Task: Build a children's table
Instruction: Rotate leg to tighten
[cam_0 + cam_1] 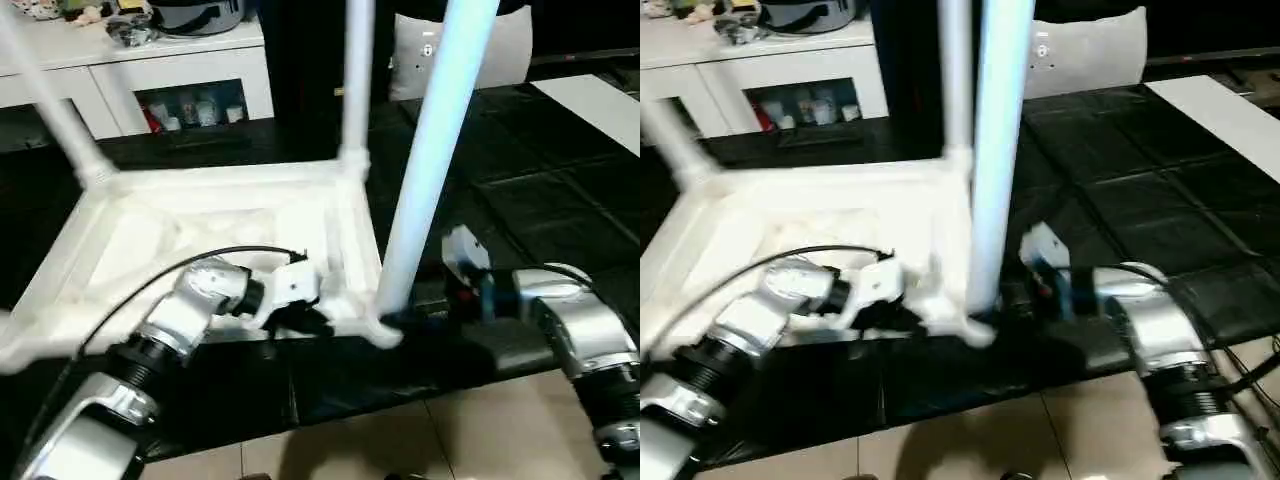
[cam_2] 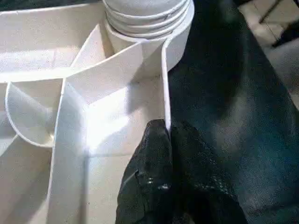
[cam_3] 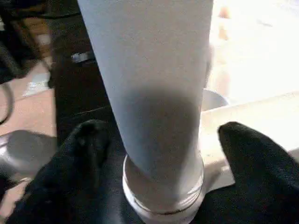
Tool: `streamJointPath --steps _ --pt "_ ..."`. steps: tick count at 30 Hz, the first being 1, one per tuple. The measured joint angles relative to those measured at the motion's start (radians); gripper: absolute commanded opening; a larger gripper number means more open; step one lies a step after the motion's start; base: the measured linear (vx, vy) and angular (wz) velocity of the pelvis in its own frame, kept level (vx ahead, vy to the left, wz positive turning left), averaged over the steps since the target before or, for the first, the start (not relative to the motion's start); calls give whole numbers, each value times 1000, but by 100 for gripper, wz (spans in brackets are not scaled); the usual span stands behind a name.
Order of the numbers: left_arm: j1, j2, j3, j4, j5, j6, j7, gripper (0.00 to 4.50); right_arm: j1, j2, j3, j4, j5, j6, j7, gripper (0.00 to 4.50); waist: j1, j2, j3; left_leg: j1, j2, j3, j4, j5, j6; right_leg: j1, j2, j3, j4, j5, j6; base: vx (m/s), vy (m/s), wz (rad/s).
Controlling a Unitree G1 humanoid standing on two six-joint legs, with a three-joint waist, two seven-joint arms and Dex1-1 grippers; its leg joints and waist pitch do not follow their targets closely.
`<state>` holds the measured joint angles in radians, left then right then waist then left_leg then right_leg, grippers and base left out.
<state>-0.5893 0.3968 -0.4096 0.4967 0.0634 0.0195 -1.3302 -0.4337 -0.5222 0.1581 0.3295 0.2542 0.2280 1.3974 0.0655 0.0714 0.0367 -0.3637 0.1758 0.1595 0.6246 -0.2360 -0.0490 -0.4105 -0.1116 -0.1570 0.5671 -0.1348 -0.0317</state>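
The children's table lies upside down on black mats, its ribbed white top facing up. Three white legs stand in corner sockets: far left, far right and near right. My left gripper is shut on the table's thin near rim wall, just beside the near-right socket. My right gripper is open around the base of the near-right leg, one black finger on each side with gaps to the leg.
A white cabinet with glass doors stands at the back left, cluttered on top. A white cushion leans at the back. A white board lies far right. Black mats end at tiled floor near me.
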Motion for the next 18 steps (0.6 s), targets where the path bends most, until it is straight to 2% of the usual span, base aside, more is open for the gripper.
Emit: streamJointPath --steps 8,18 --pt "-13 6 -23 32 -8 -65 -68 0 0 -29 45 -4 16 5 96 312 5 -1 0 5 0 5 0 0 0 1 0 4 3 -3 5 0 0 0" --pt "-12 6 -30 32 -9 -80 -98 0 1 -31 55 -11 25 28 129 225 9 -1 0 7 0 6 0 0 0 1 0 5 3 -3 5 0 0 0"
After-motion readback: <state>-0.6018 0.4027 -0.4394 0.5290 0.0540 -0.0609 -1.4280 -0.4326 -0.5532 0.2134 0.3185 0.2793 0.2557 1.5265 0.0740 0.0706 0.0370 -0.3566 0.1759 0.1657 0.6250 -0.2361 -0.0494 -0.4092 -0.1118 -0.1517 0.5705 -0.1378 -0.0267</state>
